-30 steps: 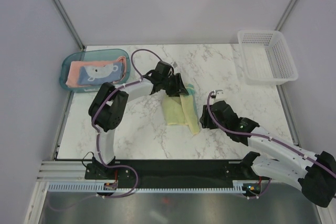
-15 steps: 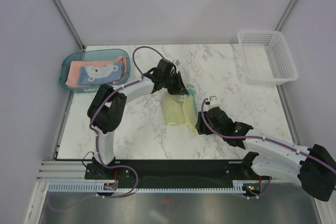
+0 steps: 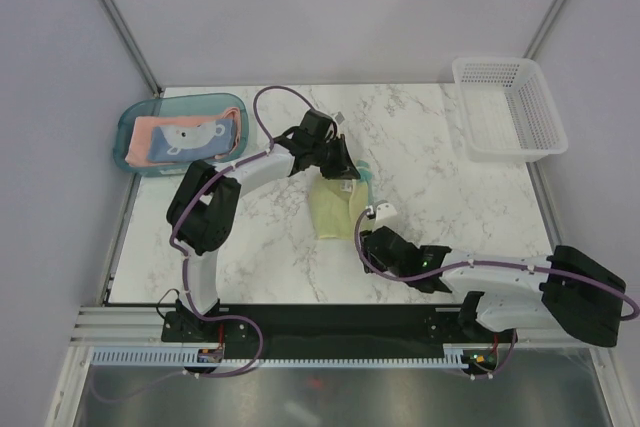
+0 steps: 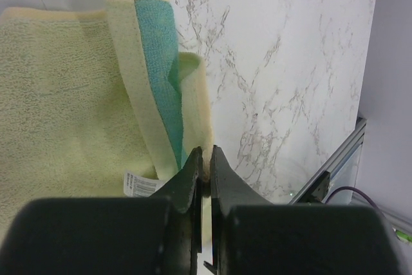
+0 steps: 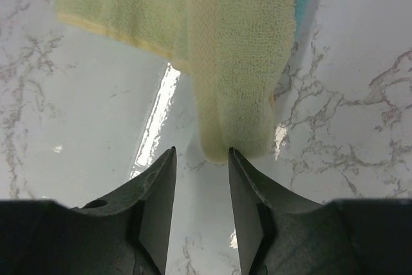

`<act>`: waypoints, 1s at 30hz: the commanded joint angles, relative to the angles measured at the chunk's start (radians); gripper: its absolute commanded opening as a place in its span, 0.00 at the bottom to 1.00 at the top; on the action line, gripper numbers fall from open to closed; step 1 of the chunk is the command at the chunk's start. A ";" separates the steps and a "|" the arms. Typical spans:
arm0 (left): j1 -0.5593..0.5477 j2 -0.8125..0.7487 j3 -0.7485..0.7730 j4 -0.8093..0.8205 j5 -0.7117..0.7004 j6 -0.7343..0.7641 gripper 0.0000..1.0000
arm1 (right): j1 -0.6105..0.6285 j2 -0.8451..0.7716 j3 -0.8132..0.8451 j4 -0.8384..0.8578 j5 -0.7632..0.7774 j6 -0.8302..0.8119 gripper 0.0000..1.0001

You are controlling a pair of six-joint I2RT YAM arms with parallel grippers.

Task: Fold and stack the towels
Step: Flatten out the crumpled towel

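Now, small white tag (image 4: 138,183) on the pale yellow terry towel with the teal panel (image 4: 64,94), print too small to read, sitting just left of the left gripper (image 4: 205,159), whose jaws are pinched tight on the towel's folded edge. Right gripper (image 5: 201,152) half-open over the marble tabletop (image 5: 84,114), the towel's narrow folded end right at its fingertips, not clamped.
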 commanded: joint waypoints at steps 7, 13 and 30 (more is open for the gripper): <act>-0.006 -0.020 0.045 -0.013 -0.010 -0.040 0.02 | 0.016 0.182 0.079 0.041 0.144 -0.006 0.47; -0.003 -0.033 0.072 -0.062 -0.042 -0.039 0.02 | 0.028 0.190 0.135 -0.063 0.206 -0.007 0.00; 0.083 -0.400 0.226 -0.272 -0.105 -0.071 0.02 | -0.056 -0.142 0.678 -0.341 0.345 -0.366 0.00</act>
